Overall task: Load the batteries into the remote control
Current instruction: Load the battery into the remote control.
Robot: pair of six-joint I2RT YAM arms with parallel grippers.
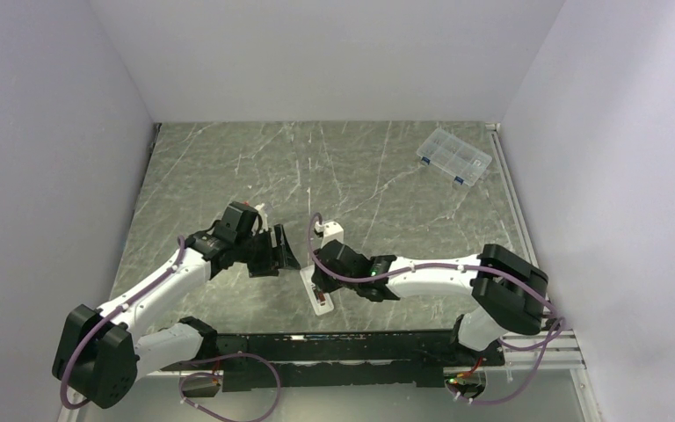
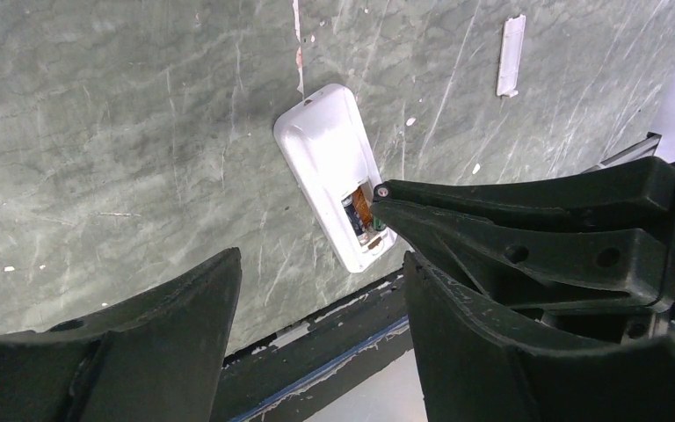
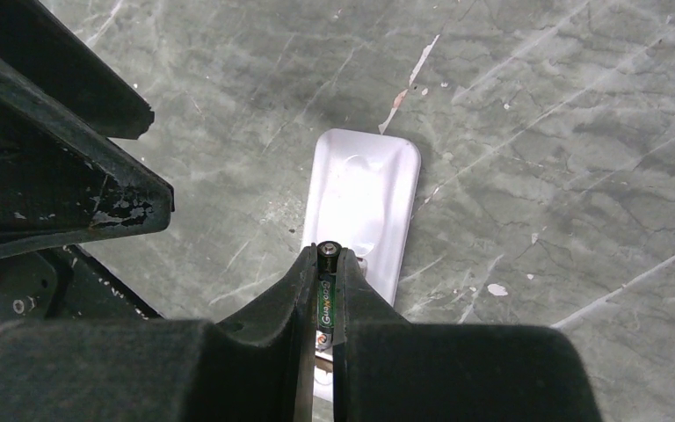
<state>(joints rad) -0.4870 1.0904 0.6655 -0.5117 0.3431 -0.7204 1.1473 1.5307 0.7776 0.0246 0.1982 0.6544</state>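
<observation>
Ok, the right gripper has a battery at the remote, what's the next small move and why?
Probably ease the right gripper down so the battery seats in the open bay of the remote. The battery is pinched between its fingers with its tip at that bay, and the left gripper hangs open, off the remote.

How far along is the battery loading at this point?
Done: the cover is off the remote control, and a dark cell seems to lie in its open bay. In hand: the right gripper is shut on a battery at the bay; the left gripper is open, empty. Left: seating that battery.
</observation>
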